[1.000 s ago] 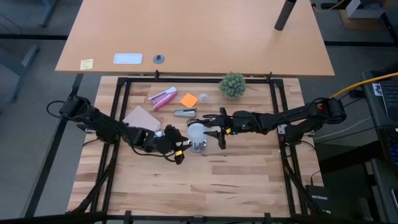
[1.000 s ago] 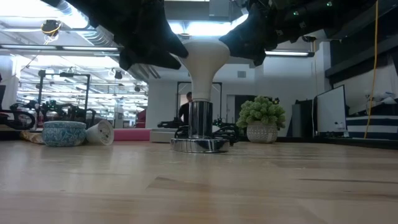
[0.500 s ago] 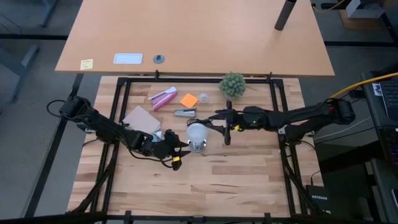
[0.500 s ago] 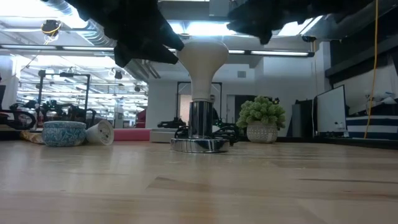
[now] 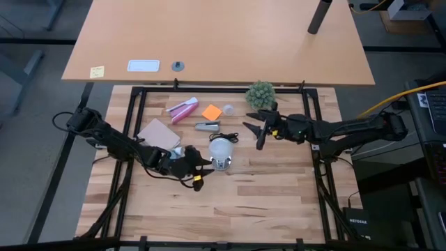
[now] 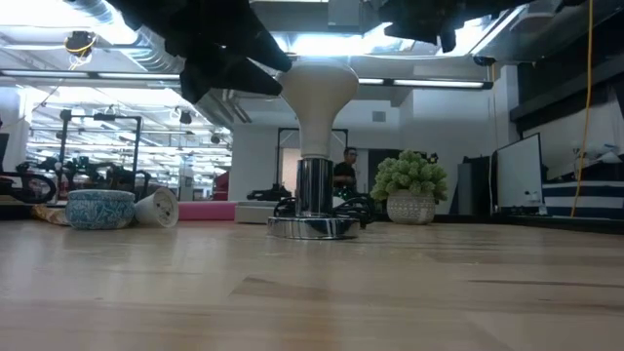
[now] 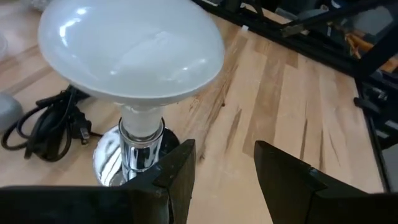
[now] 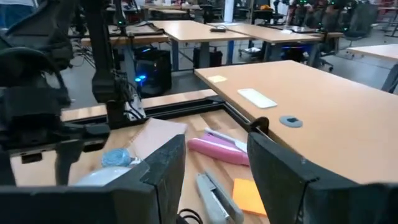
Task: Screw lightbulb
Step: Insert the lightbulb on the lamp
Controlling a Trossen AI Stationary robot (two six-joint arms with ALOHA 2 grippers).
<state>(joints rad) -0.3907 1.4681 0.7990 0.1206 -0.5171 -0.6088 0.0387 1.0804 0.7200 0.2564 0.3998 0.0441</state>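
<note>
- And the left gripper (image 5: 202, 169) sits high, just beside the bulb's dome and above the shiny round metal socket (image 6: 314, 208), fingers spread and grasping nothing.
- Over on the far side of the socket, the right gripper (image 5: 255, 130) hangs clear, fingers parted, nothing in them either.
- The white frosted lightbulb (image 5: 221, 148) stands upright in that socket, dome up, white neck sunk into the chrome collar.
- Broad pale dome, smooth and unmarked, tapering sharply toward the socket.
- The risk, I'd say: a left finger (image 7: 176, 176) nudging the socket's base could slide or tip the whole stand.
- The black cord (image 7: 46, 126) coiled beside the socket might snag a finger too.
</note>
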